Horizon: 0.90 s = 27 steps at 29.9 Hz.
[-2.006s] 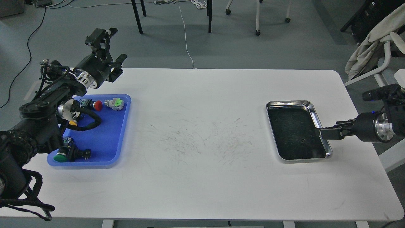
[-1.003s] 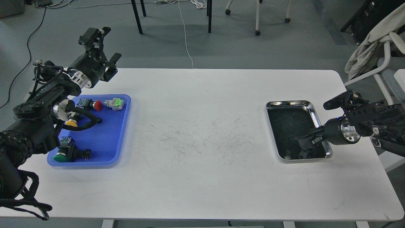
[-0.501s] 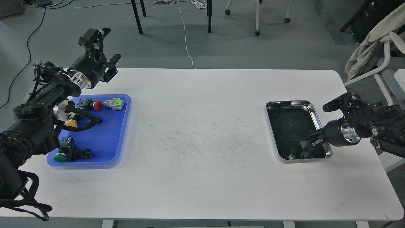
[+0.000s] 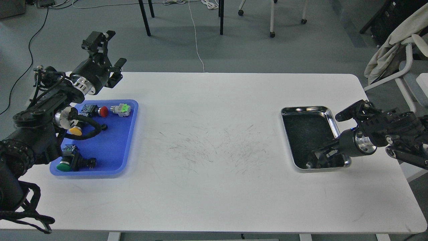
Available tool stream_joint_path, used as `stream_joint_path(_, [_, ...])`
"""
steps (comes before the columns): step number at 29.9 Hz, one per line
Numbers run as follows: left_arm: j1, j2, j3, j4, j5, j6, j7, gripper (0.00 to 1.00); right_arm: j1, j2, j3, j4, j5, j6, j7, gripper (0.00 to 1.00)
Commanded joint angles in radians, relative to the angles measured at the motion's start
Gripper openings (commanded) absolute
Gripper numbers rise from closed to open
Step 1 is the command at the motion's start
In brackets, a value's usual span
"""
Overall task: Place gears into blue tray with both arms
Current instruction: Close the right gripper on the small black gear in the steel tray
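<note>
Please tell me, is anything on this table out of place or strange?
Yes. The blue tray, meant for gears, holds coloured push-button switches: red, light green, yellow and dark green. One small black gear lies among them. The white table has dark scratches in the middle.

1. Blue tray (image 4: 115, 157): solid blue, paler along the raised rim.
2. Push-buttons in the blue tray: one red cap (image 4: 104, 111), one bright green (image 4: 125, 108) on a grey body, one yellow cap (image 4: 75, 131), one dark green cap (image 4: 63, 165).
3. Gear (image 4: 104, 127): black (small, against the blue floor).
4. Steel tray (image 4: 334, 124): shiny silver rim, dark speckled inside.
5. Table (image 4: 214, 194): white, with fine grey scratch marks across the middle.
6. Left arm (image 4: 43, 110) and right arm (image 4: 384, 134): black, with silver ring joints.
7. Floor (image 4: 291, 50): grey.
</note>
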Motion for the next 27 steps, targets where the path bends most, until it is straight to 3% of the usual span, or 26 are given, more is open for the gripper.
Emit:
stream_joint_path(1, [0.001, -0.002, 0.000, 0.000, 0.000, 0.000, 0.000, 0.99, -0.001, 0.000, -0.001, -0.008, -0.002, 0.000, 0.001, 0.54])
stream_joint_path(7, [0.001, 0.000, -0.001, 0.000, 0.000, 0.000, 0.000, 0.99, 0.000, 0.001, -0.001, -0.017, 0.000, 0.000, 0.001, 0.54])
stream_joint_path(15, [0.001, -0.002, -0.001, 0.000, -0.003, 0.000, 0.000, 0.99, -0.001, 0.020, -0.002, -0.019, -0.002, 0.000, 0.001, 0.40])
stream_joint_path(27, [0.003, -0.002, -0.001, 0.000, -0.005, 0.000, 0.000, 0.99, 0.000, 0.020, -0.002, -0.019, -0.002, 0.000, 0.001, 0.29])
